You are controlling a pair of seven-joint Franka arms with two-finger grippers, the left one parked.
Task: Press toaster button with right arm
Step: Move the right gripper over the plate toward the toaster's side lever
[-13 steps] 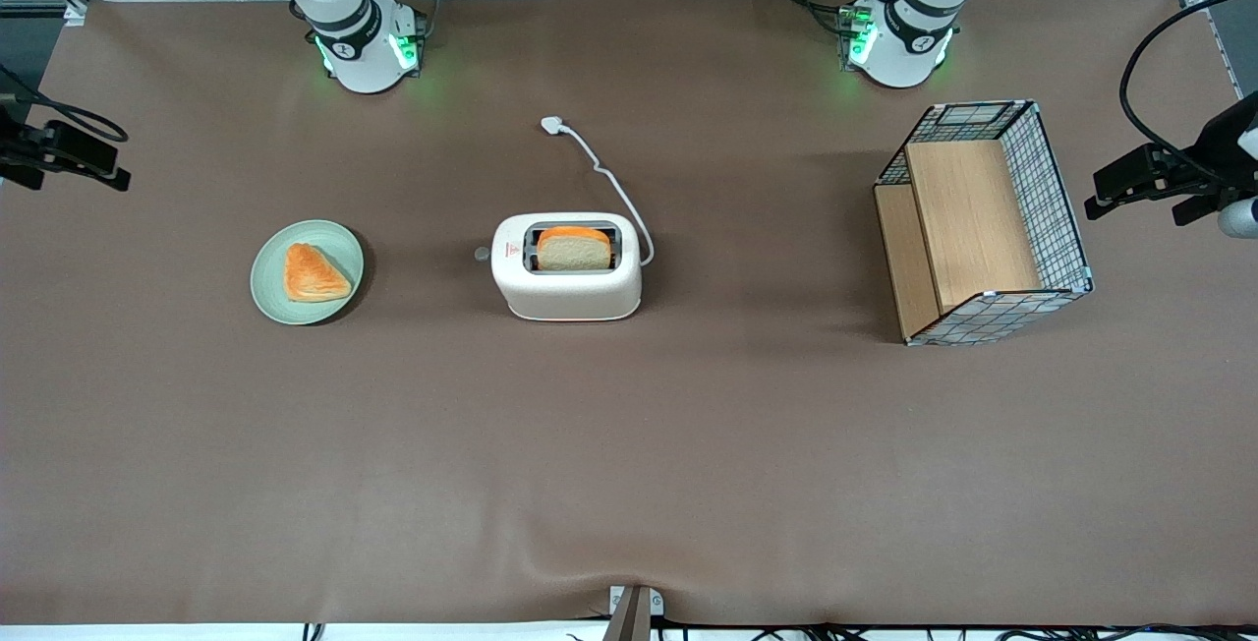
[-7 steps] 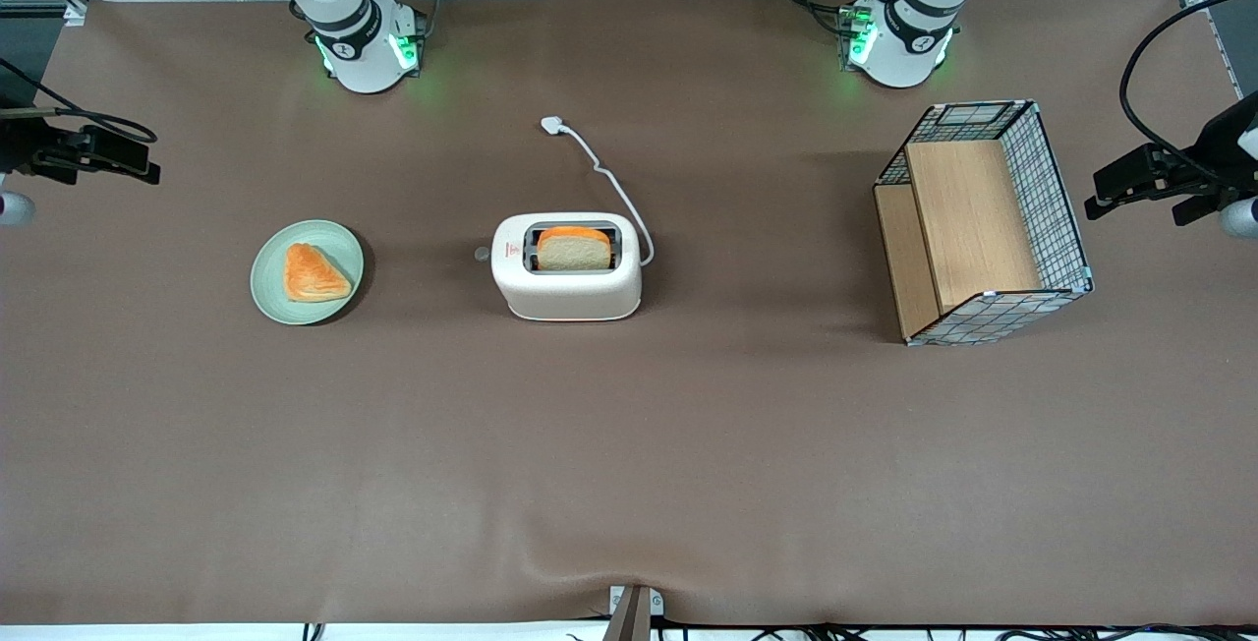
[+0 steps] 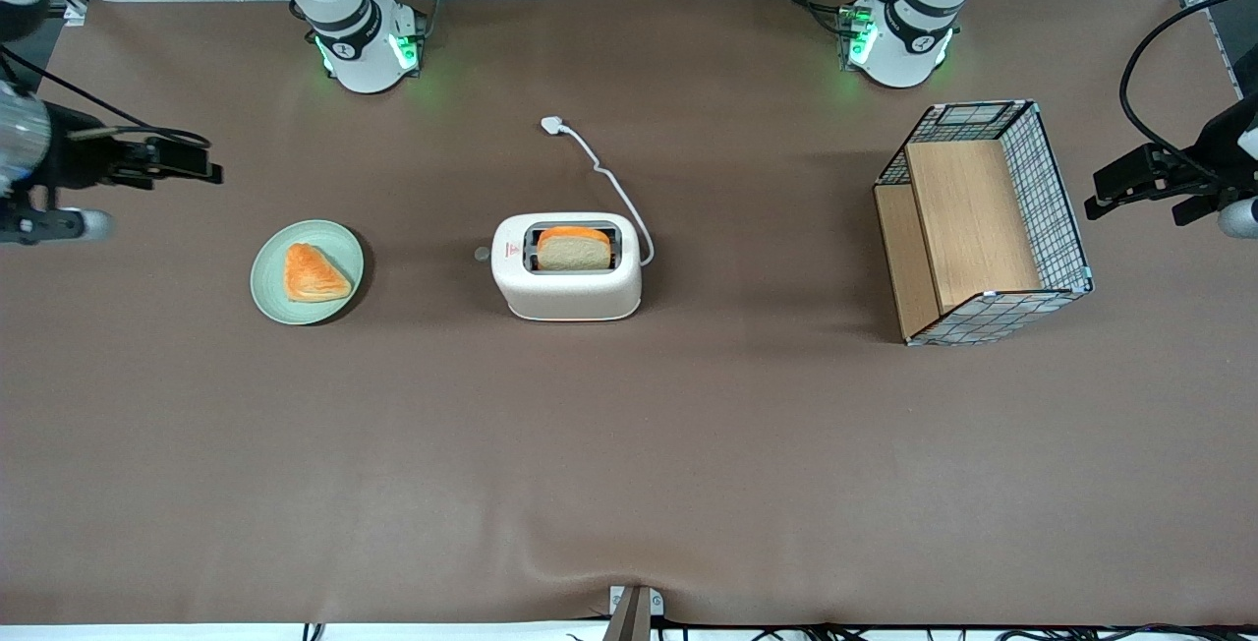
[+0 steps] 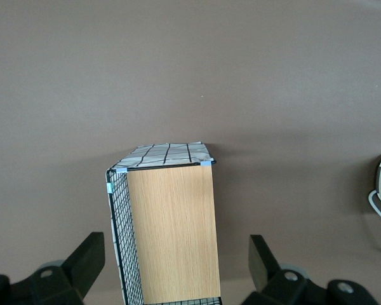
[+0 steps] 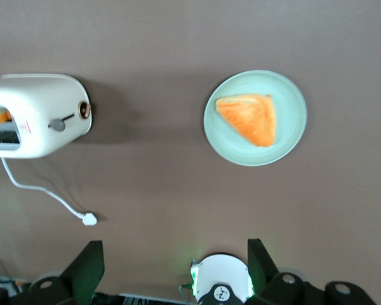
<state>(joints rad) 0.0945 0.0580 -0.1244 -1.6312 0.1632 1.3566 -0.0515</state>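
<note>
The right arm's hand (image 3: 182,171), fingers spread wide and grasping nothing, is hovering at nine o'clock from the light toaster (image 3: 567,267), whose small stiff button (image 5: 58,125) probably needs a steady fingertip push.

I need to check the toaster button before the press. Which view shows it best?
The right wrist view: the toaster button faces the camera on the toaster. The front view shows only a sliver; the left wrist view, none. The gripper is beyond the plate.

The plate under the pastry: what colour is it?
Pale mint green plate, plain; clearest in the right wrist view. The gripper hovers farther from the camera than the plate.
</note>
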